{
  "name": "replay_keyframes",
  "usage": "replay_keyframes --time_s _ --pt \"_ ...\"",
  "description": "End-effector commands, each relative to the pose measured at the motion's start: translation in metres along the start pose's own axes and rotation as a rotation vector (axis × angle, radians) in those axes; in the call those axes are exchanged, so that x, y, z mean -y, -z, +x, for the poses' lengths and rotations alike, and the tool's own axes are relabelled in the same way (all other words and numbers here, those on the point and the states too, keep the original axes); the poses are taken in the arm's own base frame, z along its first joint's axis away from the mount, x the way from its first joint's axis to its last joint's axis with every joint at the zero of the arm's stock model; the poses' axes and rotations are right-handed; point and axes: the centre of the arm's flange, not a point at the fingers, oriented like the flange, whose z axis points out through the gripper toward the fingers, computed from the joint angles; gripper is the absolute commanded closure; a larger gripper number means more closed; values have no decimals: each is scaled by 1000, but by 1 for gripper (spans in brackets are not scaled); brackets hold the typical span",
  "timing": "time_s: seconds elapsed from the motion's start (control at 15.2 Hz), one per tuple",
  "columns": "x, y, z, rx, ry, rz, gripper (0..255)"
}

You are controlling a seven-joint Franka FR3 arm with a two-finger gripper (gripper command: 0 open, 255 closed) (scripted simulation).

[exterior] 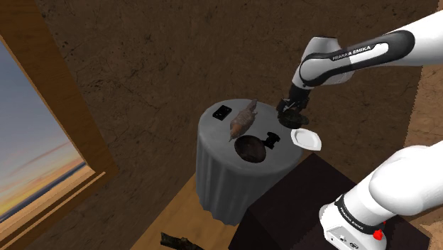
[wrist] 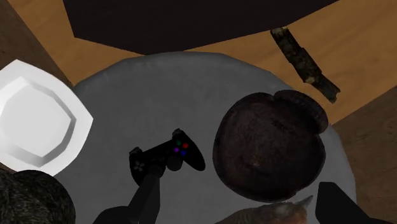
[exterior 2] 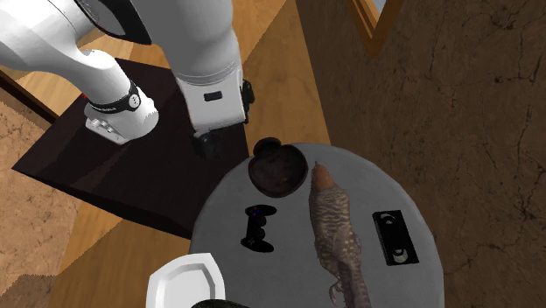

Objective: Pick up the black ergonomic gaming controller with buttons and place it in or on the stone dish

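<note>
**Black fingers parted, controller lying free beside the dish**

Closest to the wrist camera, the two black fingers (wrist: 147, 197) stand well apart, so the jaws are released and clasp nothing. Past them the black controller (wrist: 167, 158), with small red and blue buttons, lies flat on the round grey surface (wrist: 159, 89). One finger overlaps one of its handles. The dark stone dish (wrist: 268, 145) sits just beside the controller, not touching it. A white plate (wrist: 39, 118) overhangs the surface's rim on the controller's other side, and a stick (wrist: 304, 57) lies on the wooden floor (wrist: 369, 57) beyond.

From the shoulder view, the dark stand (exterior: 298, 206) is at the lower right. The white arm (exterior: 355, 60) reaches over, and the jaws hang above the surface's edge near the plate (exterior: 306, 138). The controller (exterior: 270, 140) lies between dish (exterior: 249, 148) and plate. A brown bird figure (exterior: 243, 119) and a black cassette (exterior: 223, 111) lie farther back.

In the second exterior view, the controller (exterior 2: 257, 229) lies below the dish (exterior 2: 279, 169). The bird figure (exterior 2: 333, 229) stretches along its right, with the cassette (exterior 2: 392, 236) beyond.
</note>
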Motion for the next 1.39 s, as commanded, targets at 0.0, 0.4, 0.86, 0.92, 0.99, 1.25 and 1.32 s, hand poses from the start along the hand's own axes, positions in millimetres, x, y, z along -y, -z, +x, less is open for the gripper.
replay_keyframes --time_s 0.0,0.4,0.86,0.92,0.99,1.25,1.32 --pt "-12 -20 12 -3 -7 -1 0" --pt "-47 -81 49 -5 -31 -1 0" --pt "-88 -152 91 -8 -58 0 0" --pt "-94 -162 97 -8 -62 0 0" --pt "-100 -172 103 -8 -66 0 0" --pt "-124 -213 126 -10 -81 0 0" --pt "-125 -214 127 -10 -82 0 0"
